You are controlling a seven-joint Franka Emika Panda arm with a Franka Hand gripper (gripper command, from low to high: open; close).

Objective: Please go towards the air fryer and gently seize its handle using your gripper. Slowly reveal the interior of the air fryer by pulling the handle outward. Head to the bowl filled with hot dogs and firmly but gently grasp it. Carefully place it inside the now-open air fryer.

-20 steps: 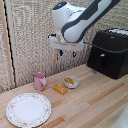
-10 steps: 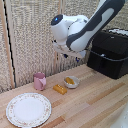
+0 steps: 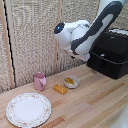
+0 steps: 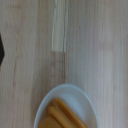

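Note:
The glossy black air fryer (image 3: 114, 52) stands at the exterior view's right with its drawer pushed in. I can make out its handle on the front, just to the right of the gripper. The gripper (image 3: 81, 56) hangs high above the table, just beside the fryer's front and above the bowl. Its fingers are too dark and small to read. The small white bowl (image 3: 71, 82) (image 4: 64, 106) with yellow-orange hot dogs (image 4: 61, 114) sits on the wood below. In the wrist view a dark sliver at the frame edge may be a finger (image 4: 1, 50).
A separate yellow-orange block (image 3: 60, 89) lies beside the bowl. A pink mug (image 3: 39, 80) stands further toward the exterior view's left. A large patterned-rim plate (image 3: 28, 109) lies near the front. A reed screen backs the wooden table (image 3: 95, 102).
My arm has swung toward the exterior view's right, closer to the air fryer, and the wrist has turned. The objects on the table have not moved.

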